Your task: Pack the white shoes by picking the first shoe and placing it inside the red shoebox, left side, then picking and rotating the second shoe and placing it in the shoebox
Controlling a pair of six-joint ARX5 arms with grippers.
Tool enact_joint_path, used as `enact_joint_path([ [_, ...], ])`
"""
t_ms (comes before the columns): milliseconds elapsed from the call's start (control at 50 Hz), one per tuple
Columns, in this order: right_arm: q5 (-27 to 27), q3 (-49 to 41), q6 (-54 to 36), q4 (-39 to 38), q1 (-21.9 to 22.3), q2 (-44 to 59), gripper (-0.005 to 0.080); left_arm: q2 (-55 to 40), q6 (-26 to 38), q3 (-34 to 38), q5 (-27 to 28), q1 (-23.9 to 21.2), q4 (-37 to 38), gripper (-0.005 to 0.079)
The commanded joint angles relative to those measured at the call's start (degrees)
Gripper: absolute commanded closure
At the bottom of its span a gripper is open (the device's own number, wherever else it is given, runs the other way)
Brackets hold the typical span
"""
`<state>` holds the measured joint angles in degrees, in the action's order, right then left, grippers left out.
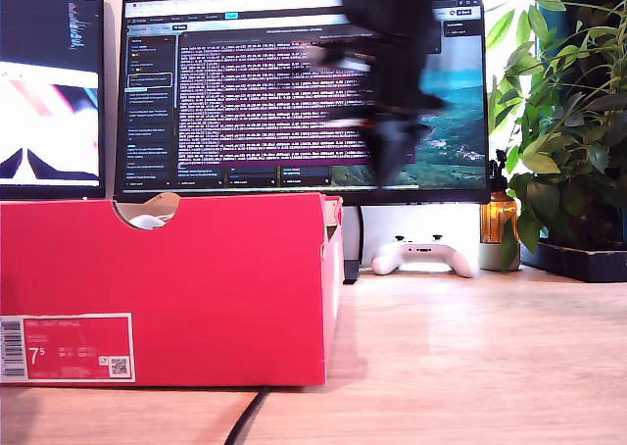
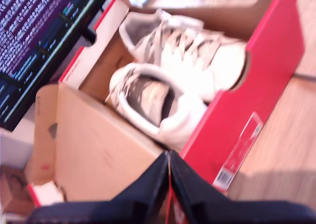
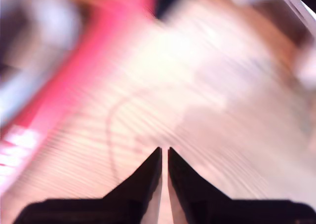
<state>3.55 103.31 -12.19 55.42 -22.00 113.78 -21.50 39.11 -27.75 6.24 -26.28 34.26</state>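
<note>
Red cardboard fills the exterior view's left, where the red shoebox (image 1: 196, 288) stands on the wooden table (image 1: 470, 357) with a bit of white showing through its notch, while a blurred dark arm (image 1: 387, 73) hangs before the monitor (image 1: 255, 92) and a white game controller (image 1: 423, 256) lies behind. From the first wrist view, both white shoes (image 2: 168, 81) lie side by side inside the box, and my first gripper (image 2: 168, 157) hovers above with its jaws pressed together, holding nothing. From the second wrist view, heavily smeared, my second gripper (image 3: 164, 152) has its tips nearly touching and empty over the table, the box a red streak beside it.
</note>
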Motion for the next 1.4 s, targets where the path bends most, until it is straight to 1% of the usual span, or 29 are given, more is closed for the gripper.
enact_joint_path([
  [0, -0.5, 0.6, 0.2, 0.3, -0.4, -1.7, 0.0765, 0.0, -0.9, 0.0, 0.6, -0.4, -1.4, 0.0760],
  [20, -0.5, 0.6, 0.3, 0.5, -0.1, -1.8, 0.0764, 0.0, -3.8, 0.0, 0.6, -0.4, -1.7, 0.0762],
  [60, -0.5, 0.6, 0.4, 0.4, 0.6, -2.4, 0.0765, -0.2, -4.5, 0.0, 0.7, -0.3, -2.3, 0.0762],
  [80, -0.5, 0.6, 0.7, 0.3, 0.9, -2.6, 0.0764, -0.3, -6.5, 0.0, 0.8, -0.3, -2.7, 0.0762],
  [120, -0.5, 0.6, 1.2, 0.1, 1.5, -3.1, 0.0764, -0.3, -7.8, 0.0, 0.8, -0.3, -3.2, 0.0762],
  [240, -0.5, 0.4, 1.9, -0.2, 2.9, -4.6, 0.0764, -0.3, -9.1, 0.0, 0.9, -0.3, -5.3, 0.0762],
  [340, -0.4, -1.8, 1.9, -1.9, 3.6, -6.7, 0.0764, -0.3, -9.3, 0.0, 0.9, -0.3, -6.6, 0.0762],
  [420, -0.4, -5.7, 1.9, -3.9, 4.4, -9.3, 0.0764, -0.7, -9.9, 0.0, 0.9, -0.3, -7.4, 0.0762],
  [540, -0.4, -14.0, 2.1, -9.4, 5.5, -14.0, 0.0765, -1.2, -11.2, 0.0, 0.9, -0.3, -9.1, 0.0762],
  [620, -0.3, -19.8, 3.0, -13.8, 6.1, -17.7, 0.0764, -1.6, -14.4, 0.0, 0.9, -0.2, -10.9, 0.0763],
  [660, -0.4, -22.9, 3.3, -16.0, 6.4, -19.8, 0.0764, -2.1, -14.9, 0.0, 0.9, -0.2, -12.2, 0.0762],
  [680, -0.4, -24.1, 3.5, -16.9, 6.4, -20.6, 0.0764, -2.3, -17.0, 0.0, 0.9, -0.2, -12.8, 0.0762],
  [780, -0.4, -30.9, 3.4, -21.2, 6.4, -25.6, 0.0764, -3.8, -19.3, 0.0, 1.0, 0.1, -15.2, 0.0762],
  [900, -0.3, -38.0, 3.5, -25.8, 6.4, -31.3, 0.0764, -6.4, -19.3, 0.0, 4.0, 1.1, -17.2, 0.0762],
  [1000, -0.2, -43.3, 4.9, -29.6, 6.4, -35.7, 0.0764, -9.8, -19.4, 0.1, 4.5, 3.3, -19.0, 0.0762],
  [1080, -0.2, -47.2, 5.4, -32.3, 6.4, -38.9, 0.0764, -12.1, -21.5, 0.5, 5.3, 6.2, -21.4, 0.0762],
  [1160, 0.0, -50.7, 5.5, -34.6, 6.4, -42.1, 0.0764, -12.9, -22.8, 1.1, 7.0, 9.9, -24.0, 0.0762],
  [1240, 0.0, -54.0, 5.6, -36.9, 6.4, -45.2, 0.0764, -12.8, -23.1, 1.3, 7.7, 13.6, -24.9, 0.0762],
  [1380, 0.2, -58.9, 5.6, -39.9, 6.4, -50.1, 0.0764, -11.7, -27.0, 2.4, 10.9, 19.8, -27.5, 0.0762],
])
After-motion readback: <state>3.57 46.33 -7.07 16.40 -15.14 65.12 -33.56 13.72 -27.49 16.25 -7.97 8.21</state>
